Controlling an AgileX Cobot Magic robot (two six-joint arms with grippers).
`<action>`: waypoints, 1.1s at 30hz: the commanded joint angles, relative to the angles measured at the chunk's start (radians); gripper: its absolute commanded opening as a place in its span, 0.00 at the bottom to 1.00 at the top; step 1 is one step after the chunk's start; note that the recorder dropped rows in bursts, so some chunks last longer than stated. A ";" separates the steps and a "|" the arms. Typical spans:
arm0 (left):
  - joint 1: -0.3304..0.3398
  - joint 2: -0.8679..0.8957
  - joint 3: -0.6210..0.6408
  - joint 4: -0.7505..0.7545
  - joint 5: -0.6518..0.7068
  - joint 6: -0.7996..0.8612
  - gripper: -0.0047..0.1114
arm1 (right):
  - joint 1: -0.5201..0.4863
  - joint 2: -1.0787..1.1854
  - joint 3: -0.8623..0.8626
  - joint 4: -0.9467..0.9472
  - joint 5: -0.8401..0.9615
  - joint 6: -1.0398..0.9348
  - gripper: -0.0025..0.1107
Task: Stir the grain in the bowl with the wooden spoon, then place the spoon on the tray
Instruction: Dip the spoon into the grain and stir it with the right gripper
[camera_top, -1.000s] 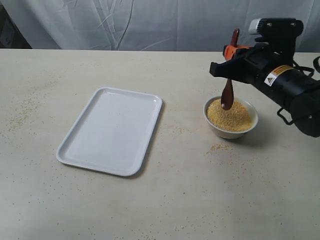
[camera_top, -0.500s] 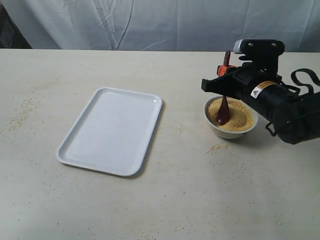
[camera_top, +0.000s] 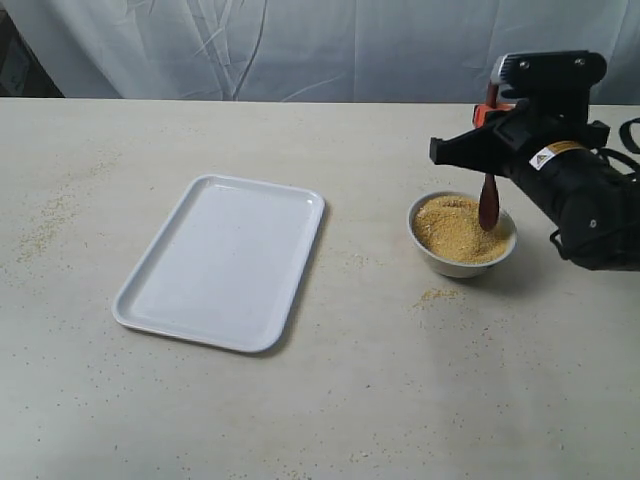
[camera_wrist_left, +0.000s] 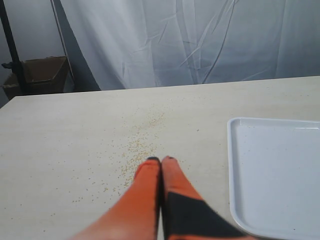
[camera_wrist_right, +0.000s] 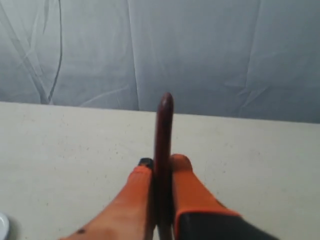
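Note:
The white bowl (camera_top: 429, 246) holds a mound of golden grain (camera_top: 450, 230) at the right of the table. The dark wooden spoon (camera_top: 488, 205) stands nearly upright, its oval end dipped into the grain at the bowl's right side. My right gripper (camera_top: 489, 112) is shut on the spoon's handle (camera_wrist_right: 163, 135), which sticks up between the orange fingers (camera_wrist_right: 186, 187). The white tray (camera_top: 222, 260) lies empty left of the bowl. The left gripper (camera_wrist_left: 161, 160) is shut on nothing above the table beside the tray's edge (camera_wrist_left: 233, 165); it does not show in the exterior view.
Spilled grains (camera_top: 438, 295) lie on the table just in front of the bowl, and more are scattered (camera_wrist_left: 140, 147) at the table's left. A white cloth backdrop (camera_top: 300, 45) hangs behind the table. A brown box (camera_wrist_left: 37, 75) stands off the table's far corner.
The spoon dipped into the left of the grain, then swept across to the bowl's right side with the right gripper. The left arm stays out of the exterior view.

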 joint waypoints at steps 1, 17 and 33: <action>-0.004 -0.004 0.002 0.002 -0.012 -0.004 0.04 | -0.004 0.068 -0.002 0.009 -0.002 0.057 0.02; -0.004 -0.004 0.002 0.002 -0.012 -0.004 0.04 | 0.008 -0.005 -0.013 -0.204 -0.071 0.344 0.02; -0.004 -0.004 0.002 0.002 -0.012 -0.004 0.04 | 0.008 0.022 -0.013 0.053 -0.050 0.145 0.02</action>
